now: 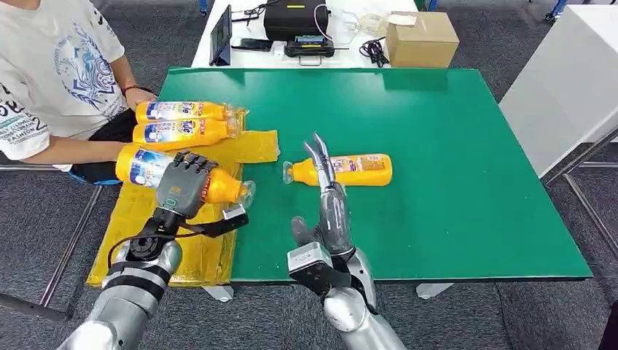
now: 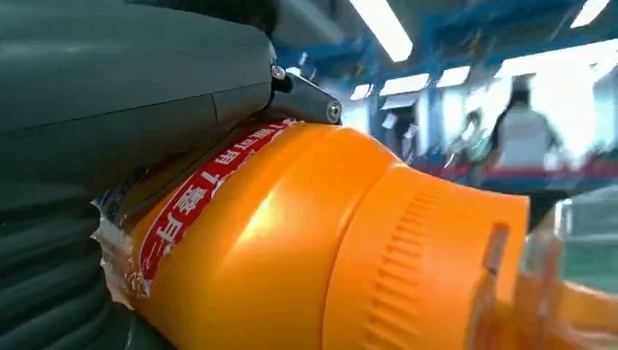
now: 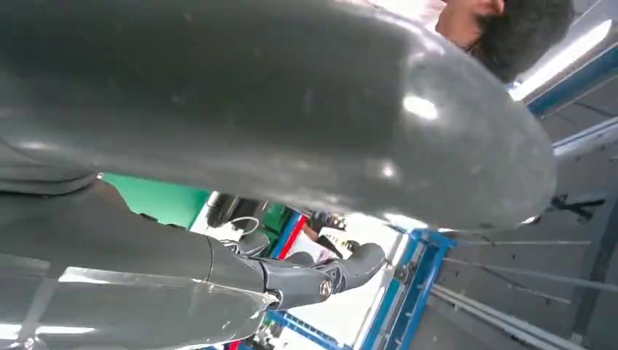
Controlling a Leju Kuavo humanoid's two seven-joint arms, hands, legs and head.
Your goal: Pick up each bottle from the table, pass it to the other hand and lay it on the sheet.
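On the left, two bottles (image 1: 182, 111) already lie side by side on the yellow sheet (image 1: 138, 219), just beside the seated person (image 1: 58, 73). The left robot hand (image 1: 184, 186) is wrapped around a third orange bottle (image 1: 222, 186), held lying sideways over the sheet (the left wrist view shows it tight against the palm). If the fingers let go too early, I judge the round bottle could roll off the sheet's edge onto the green table (image 1: 452, 182), or knock its neighbours. Further right, the right robot hand (image 1: 328, 204) holds nothing, fingers straight and apart, held high and not reaching toward the last bottle (image 1: 350, 169); a glancing touch could send it rolling away.
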